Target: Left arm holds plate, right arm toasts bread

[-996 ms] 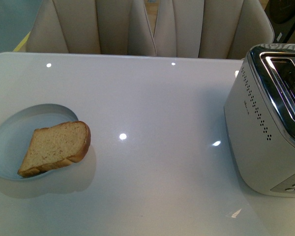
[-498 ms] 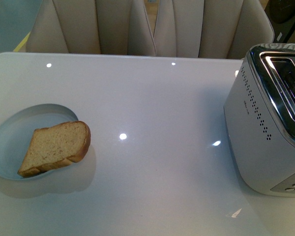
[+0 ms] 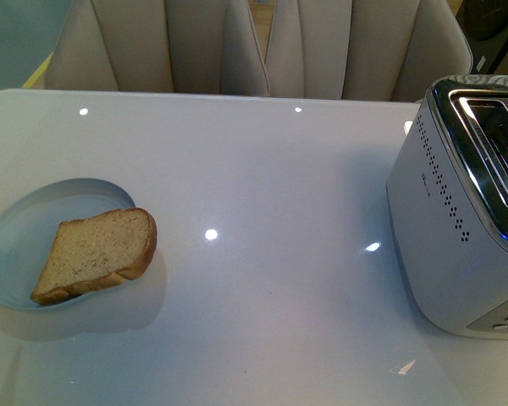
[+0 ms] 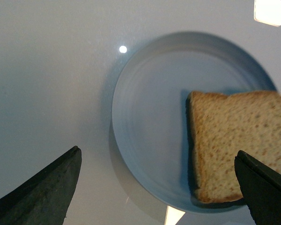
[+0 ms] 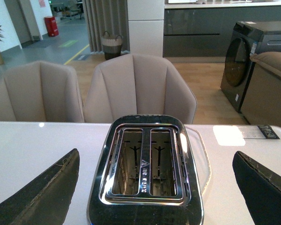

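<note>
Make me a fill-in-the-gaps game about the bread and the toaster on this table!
1. On the plate lies a slice of ____.
2. The toaster has ____ slots, both empty.
3. The left pincer hovers above the plate with its jaws ____.

Missing words: bread; two; open.

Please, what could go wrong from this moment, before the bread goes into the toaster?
1. The bread overhangs the plate rim toward the toaster, so it may slide off if the open left gripper tips the plate while gripping.
2. The table looks glossy, so the plate might skid when pushed.
</note>
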You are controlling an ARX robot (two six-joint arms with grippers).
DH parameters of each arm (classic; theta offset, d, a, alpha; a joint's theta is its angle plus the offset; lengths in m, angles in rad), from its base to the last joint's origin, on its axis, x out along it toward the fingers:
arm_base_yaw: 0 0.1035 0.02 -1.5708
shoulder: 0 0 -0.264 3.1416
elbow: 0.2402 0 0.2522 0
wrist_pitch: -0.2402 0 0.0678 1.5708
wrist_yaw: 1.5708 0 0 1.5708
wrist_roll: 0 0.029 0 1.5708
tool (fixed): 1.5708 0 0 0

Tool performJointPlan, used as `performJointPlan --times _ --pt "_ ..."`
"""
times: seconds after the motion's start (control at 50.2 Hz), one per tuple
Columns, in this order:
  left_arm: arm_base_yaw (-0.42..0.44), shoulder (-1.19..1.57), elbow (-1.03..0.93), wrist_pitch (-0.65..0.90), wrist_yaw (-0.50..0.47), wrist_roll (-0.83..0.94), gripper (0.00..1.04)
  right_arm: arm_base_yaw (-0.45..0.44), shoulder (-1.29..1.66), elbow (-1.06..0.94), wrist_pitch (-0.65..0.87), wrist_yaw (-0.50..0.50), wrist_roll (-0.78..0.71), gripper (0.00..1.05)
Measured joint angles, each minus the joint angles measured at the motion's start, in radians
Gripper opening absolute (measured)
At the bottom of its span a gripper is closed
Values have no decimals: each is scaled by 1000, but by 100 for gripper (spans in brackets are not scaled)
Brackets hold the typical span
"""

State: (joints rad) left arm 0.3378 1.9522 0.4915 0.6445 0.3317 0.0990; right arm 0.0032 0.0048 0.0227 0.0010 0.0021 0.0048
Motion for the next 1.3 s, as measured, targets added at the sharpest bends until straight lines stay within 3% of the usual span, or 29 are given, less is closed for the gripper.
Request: performJointPlan --times 0.578,0.976,1.136,1.295 --pt "16 323 198 27 -8 120 97 0 0 0 0 0 0 96" --pt "11 414 349 -71 -3 124 97 0 0 0 0 0 0 96" --pt "1 426 368 -95 4 122 90 0 0 0 0 0 0 96" --pt "-11 426 379 -122 20 114 72 0 0 0 0 0 0 96"
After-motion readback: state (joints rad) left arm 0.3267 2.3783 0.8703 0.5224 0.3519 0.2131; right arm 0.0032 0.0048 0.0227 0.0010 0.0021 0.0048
